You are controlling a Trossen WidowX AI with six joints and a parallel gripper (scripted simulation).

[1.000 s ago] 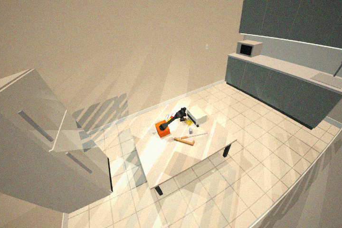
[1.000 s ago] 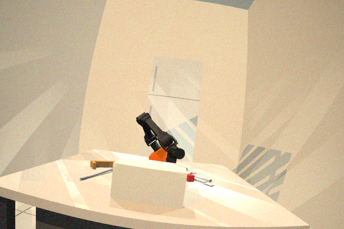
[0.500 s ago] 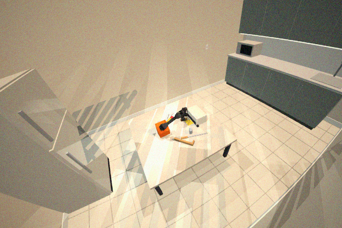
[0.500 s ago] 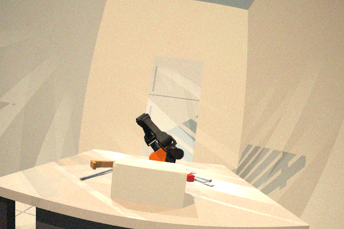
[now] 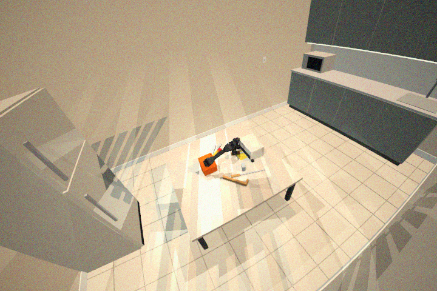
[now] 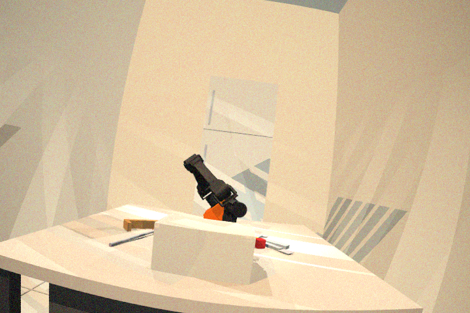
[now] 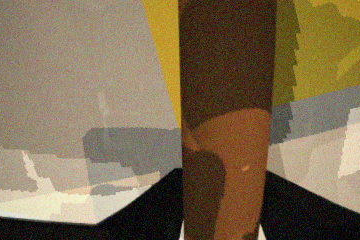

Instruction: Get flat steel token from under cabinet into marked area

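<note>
The jaws grip a brown shaft [image 7: 228, 150]. From above, a wooden tool [image 5: 234, 180] [image 6: 141, 223] lies at the cabinet's [image 5: 252, 145] [image 6: 202, 250] seven o'clock.

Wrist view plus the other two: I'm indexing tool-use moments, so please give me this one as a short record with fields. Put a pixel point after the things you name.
end effector [image 5: 235, 153] [image 7: 217, 177]: shut on a brown handle [image 7: 233, 150]
held tool's far end: cannot tell
cabinet [image 5: 255, 148] [image 6: 202, 250]: pale box, standing on the table [image 5: 210, 205] [image 6: 94, 254]
yellow patch [image 5: 242, 156] [image 7: 328, 60]: on the table, beside the cabinet
wooden mallet-like tool [image 5: 234, 180] [image 6: 141, 223]: lying on the table, not held
thin grey rod [image 5: 253, 172] [image 6: 130, 238]: lying near the mallet-like tool
token: not discernible
tool put down: no
</note>
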